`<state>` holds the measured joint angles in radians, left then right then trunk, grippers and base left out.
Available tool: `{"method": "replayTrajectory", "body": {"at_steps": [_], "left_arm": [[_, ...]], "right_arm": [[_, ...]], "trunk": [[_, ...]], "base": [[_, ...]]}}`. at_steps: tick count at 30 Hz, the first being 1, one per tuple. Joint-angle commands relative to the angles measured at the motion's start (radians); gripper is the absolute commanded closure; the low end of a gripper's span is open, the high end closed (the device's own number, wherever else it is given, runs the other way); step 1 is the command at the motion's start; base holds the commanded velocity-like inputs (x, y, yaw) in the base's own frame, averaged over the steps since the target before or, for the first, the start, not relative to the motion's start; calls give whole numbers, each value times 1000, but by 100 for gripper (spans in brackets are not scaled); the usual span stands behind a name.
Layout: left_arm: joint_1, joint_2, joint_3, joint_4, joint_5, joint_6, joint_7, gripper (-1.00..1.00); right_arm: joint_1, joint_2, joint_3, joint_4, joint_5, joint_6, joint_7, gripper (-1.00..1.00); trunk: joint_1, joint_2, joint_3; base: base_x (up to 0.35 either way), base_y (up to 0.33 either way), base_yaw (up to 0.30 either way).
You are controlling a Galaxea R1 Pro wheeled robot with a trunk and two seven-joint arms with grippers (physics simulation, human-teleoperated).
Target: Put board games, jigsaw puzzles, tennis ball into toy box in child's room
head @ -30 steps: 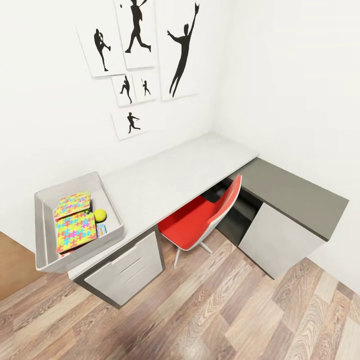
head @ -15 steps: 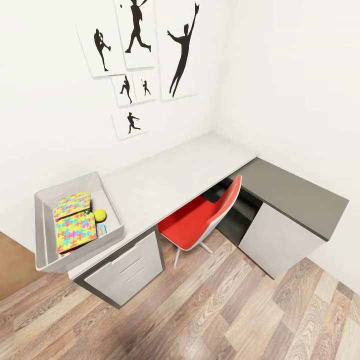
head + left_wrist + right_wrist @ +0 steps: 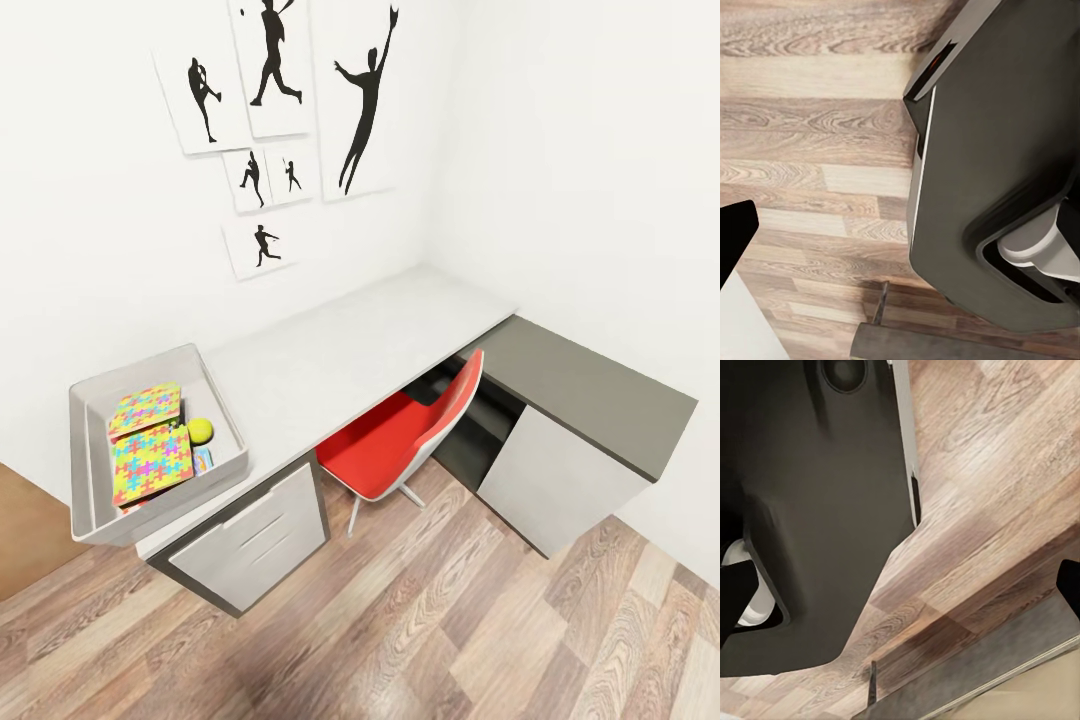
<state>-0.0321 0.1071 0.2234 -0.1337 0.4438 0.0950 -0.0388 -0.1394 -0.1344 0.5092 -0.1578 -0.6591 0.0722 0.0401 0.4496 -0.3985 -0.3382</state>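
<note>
The pale grey toy box (image 3: 133,367) stands at the left end of the table (image 3: 360,340). Inside it lie two jigsaw puzzles (image 3: 146,408) (image 3: 152,466), the tennis ball (image 3: 201,430) and a sliver of a light-blue board game (image 3: 204,458) beside the ball. Any other board games and the bed are out of view. In the left wrist view my left gripper (image 3: 900,225) hangs open over the floor, a dark fingertip (image 3: 735,232) at each side edge of the frame. My right gripper (image 3: 904,585) is open too, its fingertips (image 3: 736,589) far apart and nothing between them.
A red chair (image 3: 400,440) is tucked under the desk between the white drawers (image 3: 255,535) and the cabinet (image 3: 555,480) under the dark grey wing (image 3: 590,390). Sports silhouettes (image 3: 280,110) hang on the wall. My dark base (image 3: 1005,150) sits on the wood floor (image 3: 450,640).
</note>
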Motion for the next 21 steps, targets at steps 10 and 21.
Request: {"method": "replayTrajectory", "body": {"at_steps": [10, 21], "left_arm": [[0, 0, 8, -1, 0, 6, -4, -100], [0, 0, 8, -1, 0, 6, -4, -100]], "right_arm": [[0, -1, 3, -2, -4, 4, 1, -100], [0, -1, 3, -2, -4, 4, 1, -100]], "trunk": [[0, -2, -1], [0, -2, -1]], "base": [[0, 0, 0], [0, 0, 0]]}}
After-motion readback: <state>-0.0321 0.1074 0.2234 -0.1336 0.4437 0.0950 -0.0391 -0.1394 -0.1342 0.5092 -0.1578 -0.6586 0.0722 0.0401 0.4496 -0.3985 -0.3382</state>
